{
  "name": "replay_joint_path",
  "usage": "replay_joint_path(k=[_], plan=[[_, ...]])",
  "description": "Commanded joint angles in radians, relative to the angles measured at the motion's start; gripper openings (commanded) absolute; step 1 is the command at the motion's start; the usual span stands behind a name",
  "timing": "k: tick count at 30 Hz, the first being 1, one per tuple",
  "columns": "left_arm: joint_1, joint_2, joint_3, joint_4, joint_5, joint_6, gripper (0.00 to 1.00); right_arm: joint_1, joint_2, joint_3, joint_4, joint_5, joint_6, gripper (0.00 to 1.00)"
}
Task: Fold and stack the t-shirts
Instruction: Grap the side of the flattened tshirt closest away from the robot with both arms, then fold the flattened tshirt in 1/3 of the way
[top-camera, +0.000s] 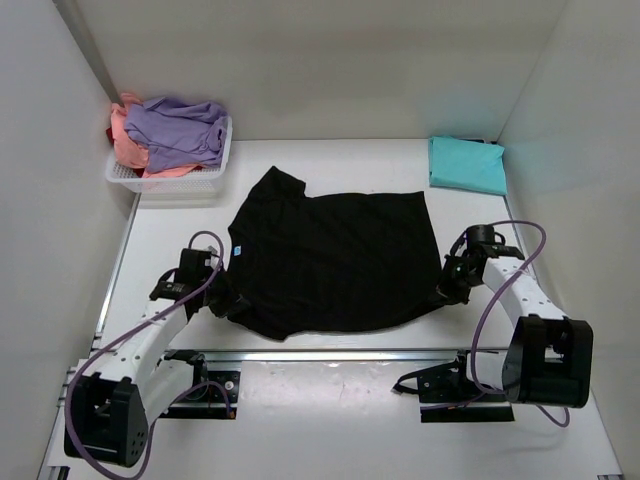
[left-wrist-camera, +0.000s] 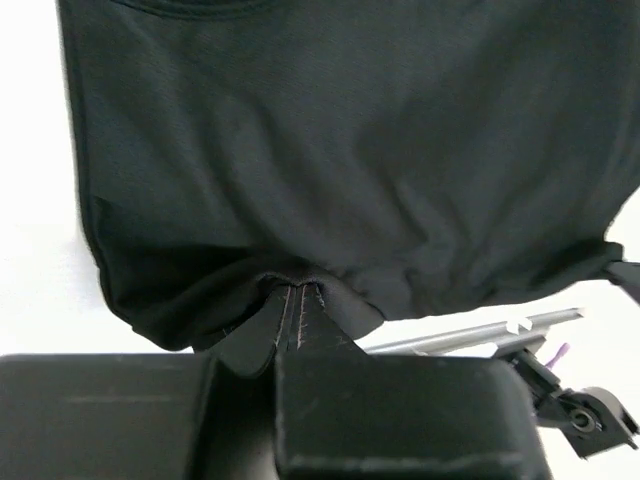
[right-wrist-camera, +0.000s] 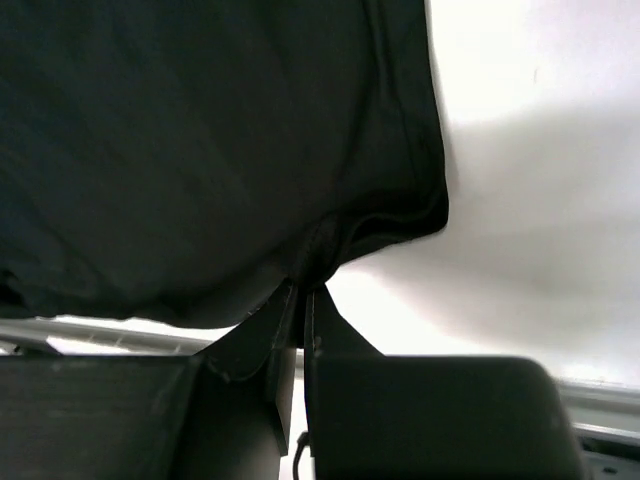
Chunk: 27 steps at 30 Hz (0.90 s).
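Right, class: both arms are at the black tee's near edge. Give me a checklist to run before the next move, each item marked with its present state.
1. Left gripper shut on the black t-shirt at its near edge: ok.
2. Right gripper shut on the same edge's other corner: ok.
3. Cloth spread flat between the grips: ok, with slight bunching at the left grip.
4. Teal t-shirt and basket lie apart from the black one: ok.
5. Each grip holds one layer only: cannot tell.
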Motion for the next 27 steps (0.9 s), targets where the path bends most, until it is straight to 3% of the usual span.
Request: replay_joint_path(k=[1, 5, 16, 27], plan=[[0.018, -0.027, 0.02, -0.013, 0.068, -0.023, 0.0, -0.006, -0.039, -0.035, -0.045, -0.024, 0.025, 0.0], [0.038, 0.033, 0.065, 0.029, 0.073, -0.041, 0.0, -0.031, 0.023, -0.013, -0.021, -0.05, 0.016, 0.0], [0.049, 0.329, 0.296, 0.083, 0.014, -0.046, 0.0, -0.039, 0.268, 0.263, -0.022, -0.038, -0.005, 0.0], [0.079, 0.559, 0.496, 0.105, 0.005, -0.035, 0.0, -0.06, 0.472, 0.438, -0.022, -0.05, -0.016, 0.0]])
